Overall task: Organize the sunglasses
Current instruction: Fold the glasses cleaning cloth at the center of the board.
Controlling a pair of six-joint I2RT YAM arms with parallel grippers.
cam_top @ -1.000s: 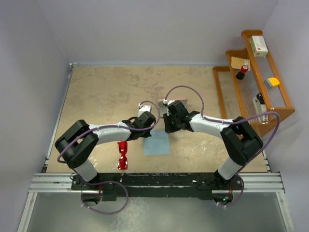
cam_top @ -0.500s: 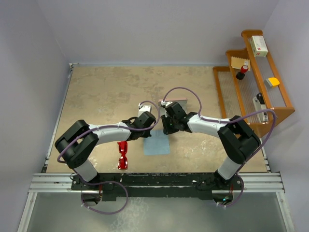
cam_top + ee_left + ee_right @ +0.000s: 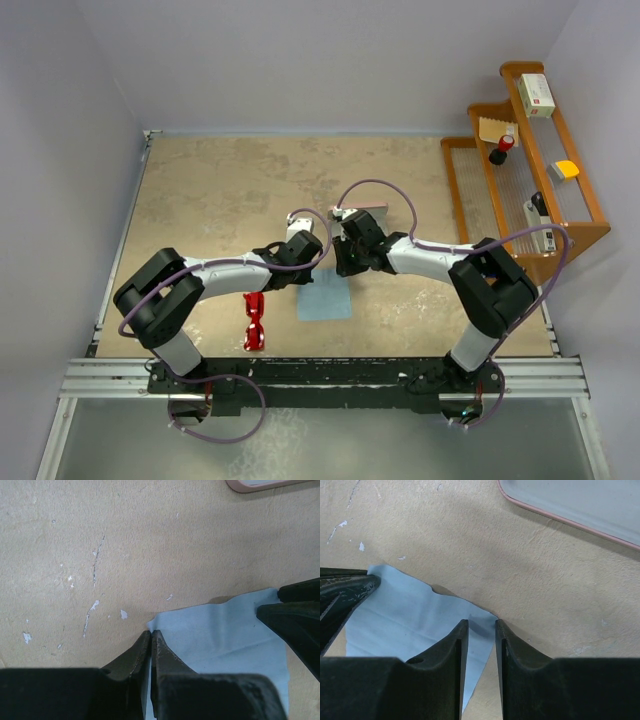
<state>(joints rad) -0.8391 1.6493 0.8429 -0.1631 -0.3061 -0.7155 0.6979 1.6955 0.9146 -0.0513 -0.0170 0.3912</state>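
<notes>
- Two grippers are sitting at the far corners of the light blue cloth (image 3: 225,635), and neither is anywhere near the sunglasses (image 3: 255,320).
- I am reading the left gripper (image 3: 150,635) as clamped tight. Its tips are meeting right on the cloth's far-left corner and, as far as I can judge, pinching it.
- I am seeing the right gripper (image 3: 480,625) with a narrow gap between its fingers, straddling the other far corner without gripping it.
- The sunglasses are lying on the table (image 3: 220,190) toward the near edge, just nearward of the left arm's forearm. They are left of the cloth and apart from it, and nothing is touching them.
- The pink case (image 3: 580,505) is lying just beyond the cloth, looking open with its grey inside showing.
- I am expecting the red pair to be light, rigid and glossy. That probably makes it slick under the pads, with thin hinged arms that could swing or snap if squeezed.
- I am thinking the bridge or the top bar of the frame is the place to take hold. The pads should be closing gently and staying off the lenses to avoid scratching.
</notes>
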